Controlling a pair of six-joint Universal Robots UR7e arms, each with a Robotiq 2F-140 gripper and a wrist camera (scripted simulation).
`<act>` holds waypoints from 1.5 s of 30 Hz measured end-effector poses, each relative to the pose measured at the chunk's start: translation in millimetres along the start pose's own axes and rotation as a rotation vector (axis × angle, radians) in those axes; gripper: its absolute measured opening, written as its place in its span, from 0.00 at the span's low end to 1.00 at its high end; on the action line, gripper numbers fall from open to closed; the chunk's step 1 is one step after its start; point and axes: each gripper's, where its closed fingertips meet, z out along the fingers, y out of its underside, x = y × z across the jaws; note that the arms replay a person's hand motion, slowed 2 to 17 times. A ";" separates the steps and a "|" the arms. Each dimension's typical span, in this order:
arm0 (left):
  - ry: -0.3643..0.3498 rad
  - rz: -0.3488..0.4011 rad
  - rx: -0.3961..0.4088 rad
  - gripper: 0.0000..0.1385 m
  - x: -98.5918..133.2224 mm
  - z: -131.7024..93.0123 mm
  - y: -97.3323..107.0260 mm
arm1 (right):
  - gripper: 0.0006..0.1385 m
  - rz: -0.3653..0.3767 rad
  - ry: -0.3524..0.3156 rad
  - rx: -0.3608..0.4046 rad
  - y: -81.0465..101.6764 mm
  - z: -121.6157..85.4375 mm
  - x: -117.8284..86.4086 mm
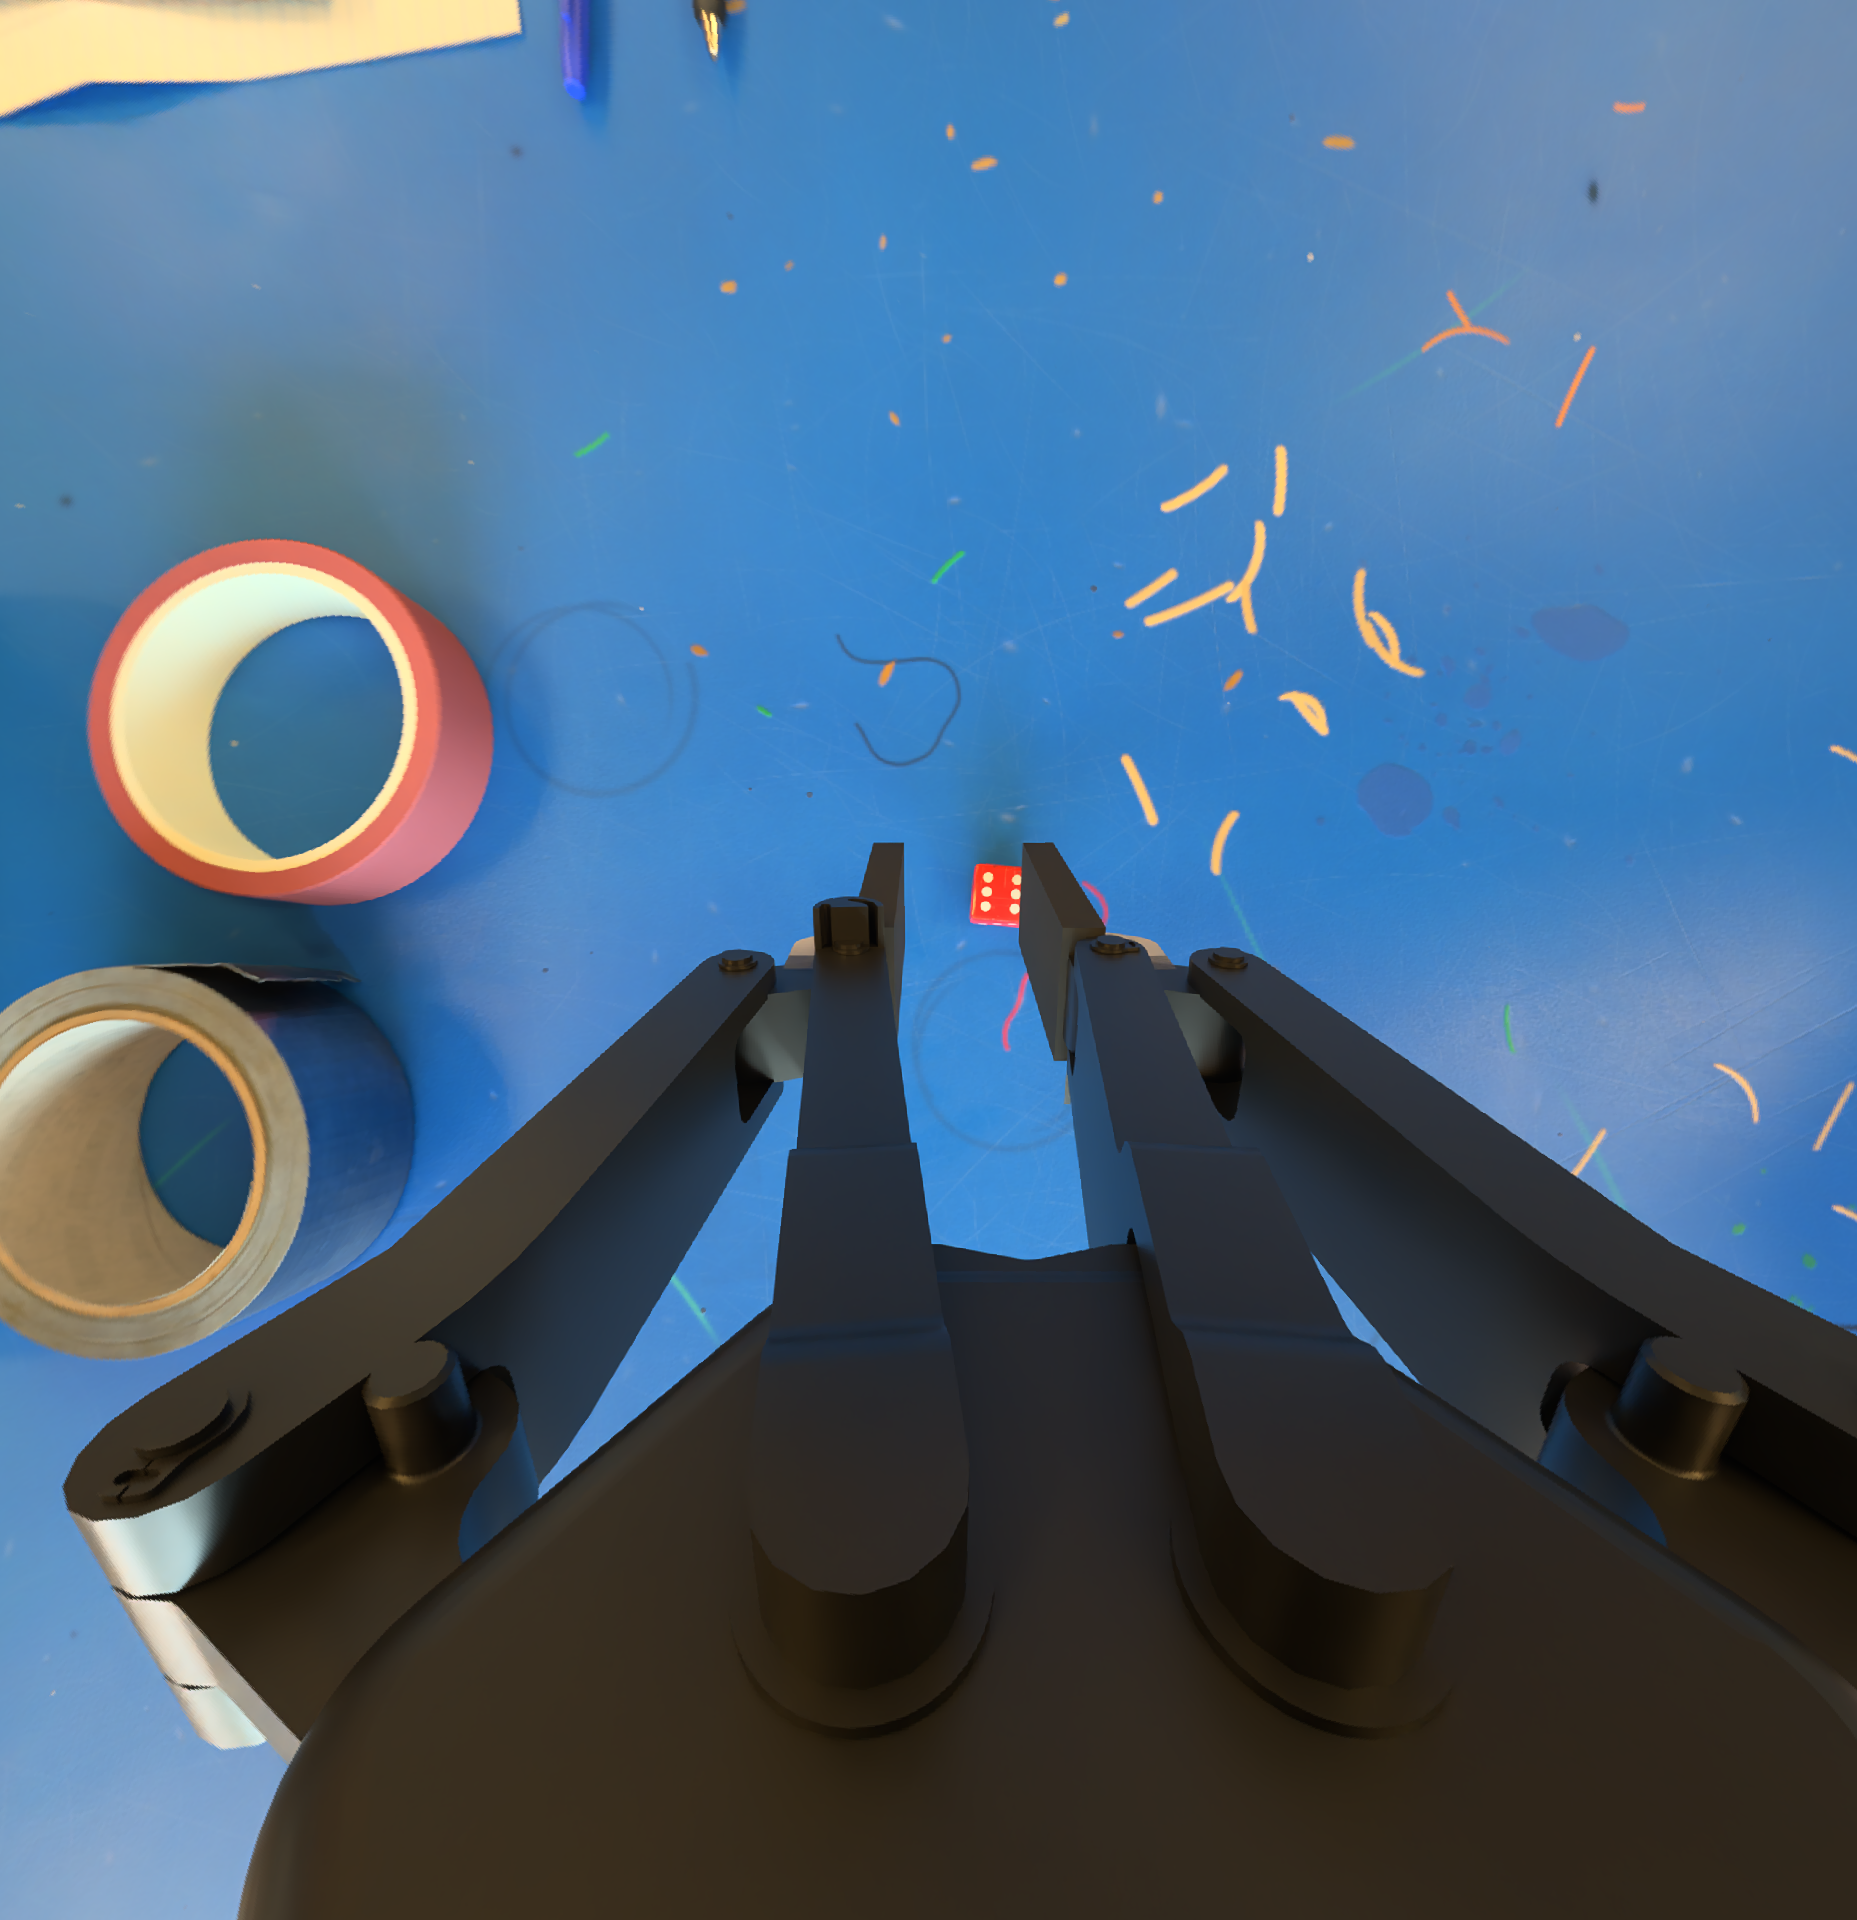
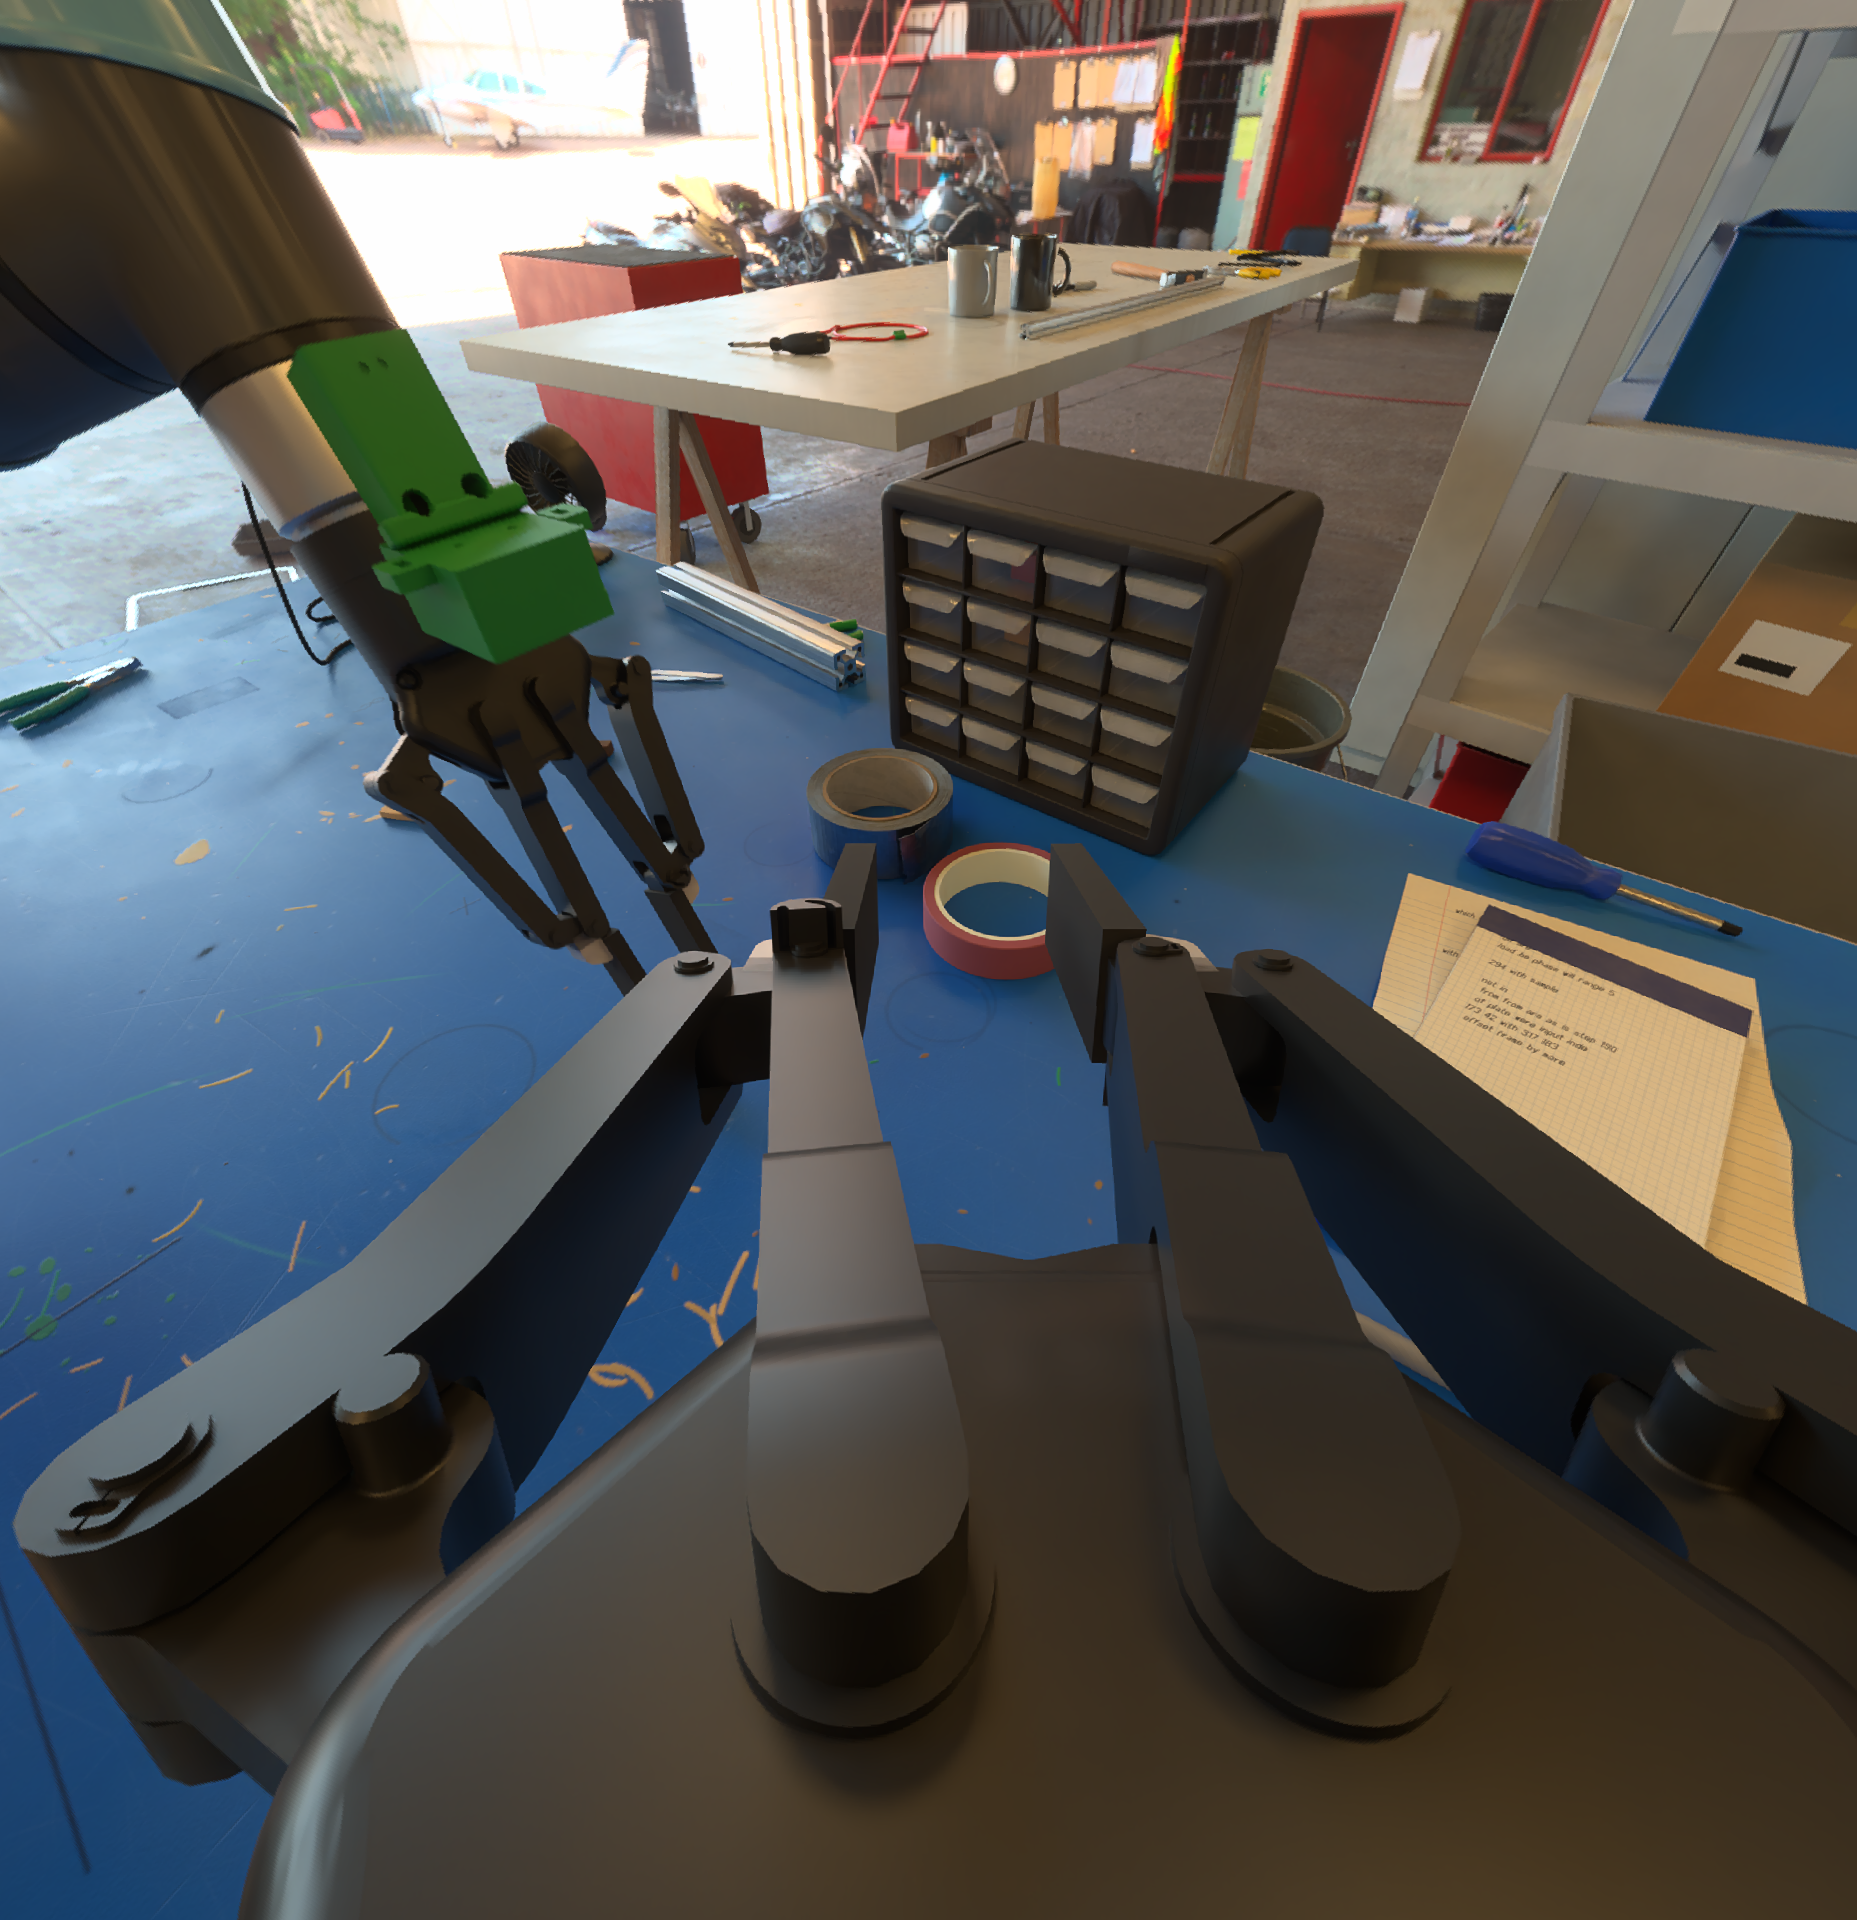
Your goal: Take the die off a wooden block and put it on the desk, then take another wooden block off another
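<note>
A small red die (image 1: 995, 894) with white pips lies on the blue desk (image 1: 1526, 935), six pips up. My left gripper (image 1: 963, 862) points straight down over it, open. The die sits between the fingertips, close to the right finger (image 1: 1054, 914), which hides its right edge. The left gripper also shows in the right wrist view (image 2: 643, 935), low over the desk under a green mount. My right gripper (image 2: 963, 873) is open and empty, hovering above the desk (image 2: 228, 1039). No wooden block is in either view.
A red tape roll (image 1: 446, 748) and a grey tape roll (image 1: 352, 1122) stand left of the die; both show in the right wrist view (image 2: 965, 951) (image 2: 836, 831). A dark drawer cabinet (image 2: 1090, 634), a notepad (image 2: 1589, 1081), a blue screwdriver (image 2: 1547, 862) and pliers (image 2: 51, 696) lie around.
</note>
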 end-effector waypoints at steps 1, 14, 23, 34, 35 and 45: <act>-0.006 -0.006 0.011 0.22 -1.3 -4.0 -0.3 | 0.32 0.001 0.000 0.002 -0.2 -0.5 0.1; -0.131 -0.073 0.155 0.22 -25.6 -68.8 8.1 | 0.32 0.015 -0.002 0.029 -2.5 -6.0 1.4; -0.237 -0.146 0.210 0.22 -48.0 -118.9 34.8 | 0.31 0.023 -0.001 0.047 -4.6 -8.6 2.6; -0.313 -0.277 0.190 0.21 -75.8 -167.4 90.3 | 0.31 0.035 -0.005 0.064 -7.0 -8.5 3.1; -0.318 -0.290 0.185 0.21 -78.4 -170.7 96.1 | 0.31 0.036 -0.006 0.065 -7.2 -8.3 3.1; -0.361 -0.416 0.114 0.20 -104.8 -195.3 155.9 | 0.31 0.042 -0.014 0.066 -8.6 -4.8 2.1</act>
